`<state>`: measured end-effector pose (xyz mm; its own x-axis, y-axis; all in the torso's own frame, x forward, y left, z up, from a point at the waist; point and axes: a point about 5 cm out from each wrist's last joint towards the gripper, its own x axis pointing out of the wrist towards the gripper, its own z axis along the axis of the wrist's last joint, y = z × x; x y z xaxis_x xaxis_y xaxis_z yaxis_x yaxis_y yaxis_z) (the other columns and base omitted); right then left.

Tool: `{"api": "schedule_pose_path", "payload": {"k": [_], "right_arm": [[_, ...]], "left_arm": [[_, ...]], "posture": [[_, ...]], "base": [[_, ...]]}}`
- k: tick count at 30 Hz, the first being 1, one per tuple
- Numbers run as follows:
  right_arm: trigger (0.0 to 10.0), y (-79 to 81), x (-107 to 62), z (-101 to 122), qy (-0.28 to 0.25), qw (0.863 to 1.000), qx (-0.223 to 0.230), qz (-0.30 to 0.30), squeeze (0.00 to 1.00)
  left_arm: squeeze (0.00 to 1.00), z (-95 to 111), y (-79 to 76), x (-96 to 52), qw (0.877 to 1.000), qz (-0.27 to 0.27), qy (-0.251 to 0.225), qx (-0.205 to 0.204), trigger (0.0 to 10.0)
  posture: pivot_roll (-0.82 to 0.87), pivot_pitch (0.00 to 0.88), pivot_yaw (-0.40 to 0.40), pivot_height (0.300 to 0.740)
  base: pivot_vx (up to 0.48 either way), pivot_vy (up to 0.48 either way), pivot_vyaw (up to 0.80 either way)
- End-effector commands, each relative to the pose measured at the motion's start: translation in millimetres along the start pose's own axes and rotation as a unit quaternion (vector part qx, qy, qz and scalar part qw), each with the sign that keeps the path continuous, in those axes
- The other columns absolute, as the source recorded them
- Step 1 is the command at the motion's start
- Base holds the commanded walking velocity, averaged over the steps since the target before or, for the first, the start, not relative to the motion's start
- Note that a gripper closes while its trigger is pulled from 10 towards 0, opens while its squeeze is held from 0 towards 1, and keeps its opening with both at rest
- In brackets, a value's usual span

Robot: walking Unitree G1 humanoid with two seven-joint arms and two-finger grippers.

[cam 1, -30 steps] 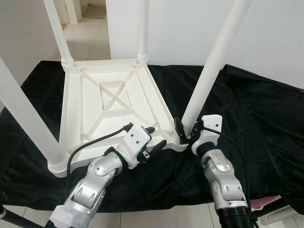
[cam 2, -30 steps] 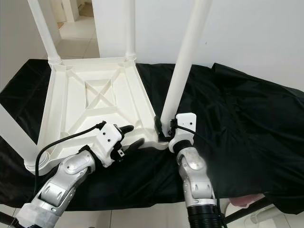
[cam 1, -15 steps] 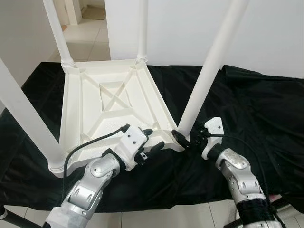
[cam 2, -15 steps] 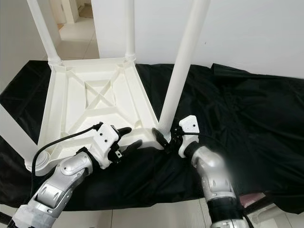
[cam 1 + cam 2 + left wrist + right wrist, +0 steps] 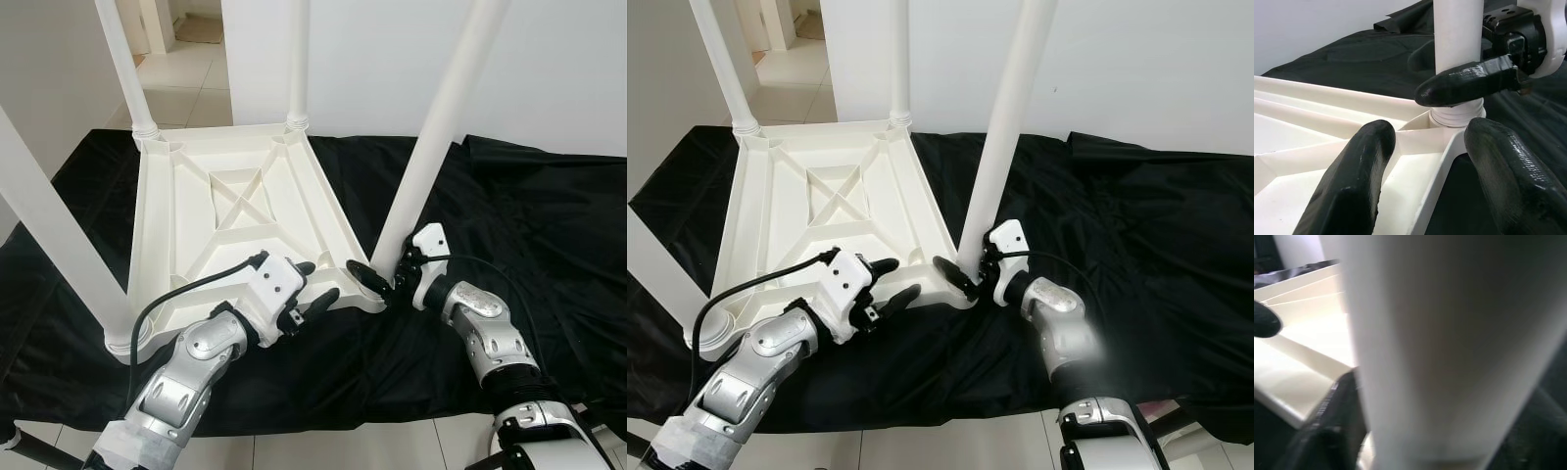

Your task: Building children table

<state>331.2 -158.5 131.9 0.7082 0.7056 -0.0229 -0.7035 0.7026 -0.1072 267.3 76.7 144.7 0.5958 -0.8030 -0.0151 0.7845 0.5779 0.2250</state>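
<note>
Right arm has swung out to the side since a second ago: it was coming at the near-right leg from below, now the right pincer (image 5: 384, 277) reaches in sideways from the robot's right, fingers set around the base of that leg (image 5: 423, 161). Left arm barely changed.

Scene: upside-down white children's table (image 5: 231, 227) lies on a black cloth (image 5: 529, 225), four legs pointing up. Near-right leg stands close to vertical with a slight lean to the right at the top; its threaded collar sits at the table's near-right corner socket (image 5: 1457, 113).

Right pincer: one black finger (image 5: 1469, 82) crosses in front of the leg just above the collar, the other sits behind. Right wrist view shows the leg filling the gap between the fingers, so I read it as clamped on the leg, though how firmly I can't say.

Left pincer (image 5: 310, 288): spread apart, holding nothing, straddling the table's near rim just left of the same corner. One finger lies inside the frame, the other outside.

Key relation: leg axis runs up-down, right pincer grips across it at the very bottom, so any twist or push to seat the leg goes through the right arm. Left is next nearest and looks placed to brace the rim.
</note>
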Motion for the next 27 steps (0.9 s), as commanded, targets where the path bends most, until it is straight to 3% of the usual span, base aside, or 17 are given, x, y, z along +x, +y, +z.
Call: {"api": "schedule_pose_path", "payload": {"k": [1, 8, 9, 19, 21, 27], "right_arm": [[0.0, 2.0, 0.6, -3, 0.002, 1.0, 0.003, 0.011, 0.0], [0.0, 3.4, -4.3, -3, -0.015, 1.0, 0.018, -0.002, 0.0], [10.0, 3.5, -4.9, -3, -0.019, 1.0, 0.019, -0.006, 0.0], [10.0, 14.6, -1.8, -4, -0.016, 0.994, 0.031, -0.103, 0.0], [10.0, 20.3, 3.9, -1, -0.018, 0.984, 0.021, -0.174, 0.0], [10.0, 31.7, 10.0, 3, -0.027, 0.964, 0.05, -0.261, 0.0]], "left_arm": [[0.0, 1, -6.7, -0.6, 0.999, -0.051, 0.003, 0.004, 10.0], [0.0, -1, -8.4, -2.6, 0.999, -0.054, 0.009, 0.004, 10.0], [0.0, -1, -8.6, -2.7, 0.998, -0.054, 0.009, 0.004, 10.0], [0.0, 0, -8.1, -3.3, 0.998, -0.061, 0.012, 0.005, 10.0], [0.0, 1, -7.3, -2.7, 0.998, -0.063, 0.012, 0.007, 10.0], [0.0, 2, -7.3, -1.5, 0.998, -0.067, 0.011, 0.008, 10.0]], "posture": [[0.01, 0.0, -0.026, 0.74], [0.01, 0.0, -0.026, 0.74], [0.01, 0.0, -0.026, 0.74], [0.0, 0.0, -0.009, 0.74], [0.0, 0.0, -0.001, 0.74], [-0.01, 0.0, 0.002, 0.74]], "base": [[0.0, 0.0, 0.0], [0.0, 0.0, 0.0], [0.0, 0.0, 0.0], [0.0, 0.0, 0.0], [0.0, 0.0, 0.0], [0.0, 0.0, 0.0]]}}
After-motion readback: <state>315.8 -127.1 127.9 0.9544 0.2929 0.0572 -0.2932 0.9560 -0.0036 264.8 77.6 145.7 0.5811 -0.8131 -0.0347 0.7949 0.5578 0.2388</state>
